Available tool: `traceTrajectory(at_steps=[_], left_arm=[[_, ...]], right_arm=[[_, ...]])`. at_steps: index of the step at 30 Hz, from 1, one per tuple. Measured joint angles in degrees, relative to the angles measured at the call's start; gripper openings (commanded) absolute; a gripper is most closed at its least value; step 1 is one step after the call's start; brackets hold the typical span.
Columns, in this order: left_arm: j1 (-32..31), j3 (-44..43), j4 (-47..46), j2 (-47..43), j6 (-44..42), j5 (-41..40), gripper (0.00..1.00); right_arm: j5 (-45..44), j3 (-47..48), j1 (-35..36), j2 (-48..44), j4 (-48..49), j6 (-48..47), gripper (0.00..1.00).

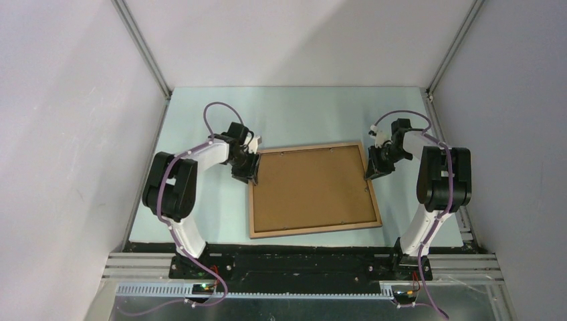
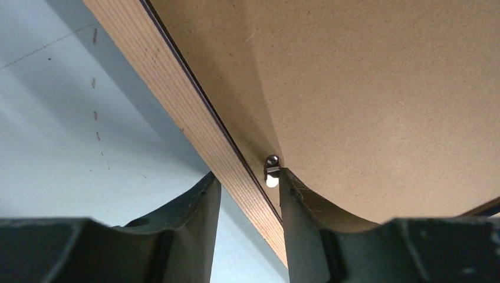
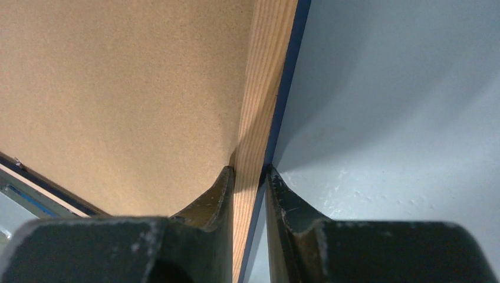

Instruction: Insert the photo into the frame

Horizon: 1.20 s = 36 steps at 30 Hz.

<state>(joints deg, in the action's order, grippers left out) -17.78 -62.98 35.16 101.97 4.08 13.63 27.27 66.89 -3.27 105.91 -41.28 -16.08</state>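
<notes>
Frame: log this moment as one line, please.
frame back side up, backing board in it | left gripper jaws open astride left rail | right gripper jaws shut on right rail | photo not visible

Two jointed arms, white curved shell links with black matte joint housings: left arm [image 1: 170, 190], right arm [image 1: 442, 179]. A thin purple cable [image 1: 215, 104] loops behind each claw and runs down the links to a flat black base plate [image 1: 200, 266]. Left claw [image 1: 245, 175], right claw [image 1: 370, 171]: dark grey tapered fingers [image 2: 191, 227], edges scuffed pale.
</notes>
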Motion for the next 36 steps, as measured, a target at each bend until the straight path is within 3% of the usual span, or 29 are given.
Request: traceTrajectory(at_steps=[6, 21, 22, 25, 29, 36], left_arm=[[-0.07, -0.13, 0.04, 0.13, 0.02, -0.17, 0.33], [0.20, -0.24, 0.20, 0.13, 0.24, -0.13, 0.28], [0.22, -0.24, 0.20, 0.13, 0.26, -0.11, 0.29], [0.24, -0.24, 0.20, 0.13, 0.33, -0.04, 0.45], [0.04, -0.24, -0.31, 0.13, -0.31, 0.35, 0.54], [-0.09, -0.24, -0.48, -0.07, -0.70, 1.42, 0.58]], right_arm=[[0.81, 0.00, -0.28, 0.28, -0.02, 0.00, 0.09], [1.09, 0.00, -0.48, 0.39, -0.09, 0.00, 0.09], [1.14, 0.00, -0.50, 0.39, -0.09, 0.00, 0.09], [1.16, 0.00, -0.52, 0.39, -0.09, 0.00, 0.09], [1.20, 0.00, -0.57, 0.39, -0.11, 0.00, 0.09], [1.29, 0.00, -0.61, 0.39, -0.11, 0.00, 0.09]])
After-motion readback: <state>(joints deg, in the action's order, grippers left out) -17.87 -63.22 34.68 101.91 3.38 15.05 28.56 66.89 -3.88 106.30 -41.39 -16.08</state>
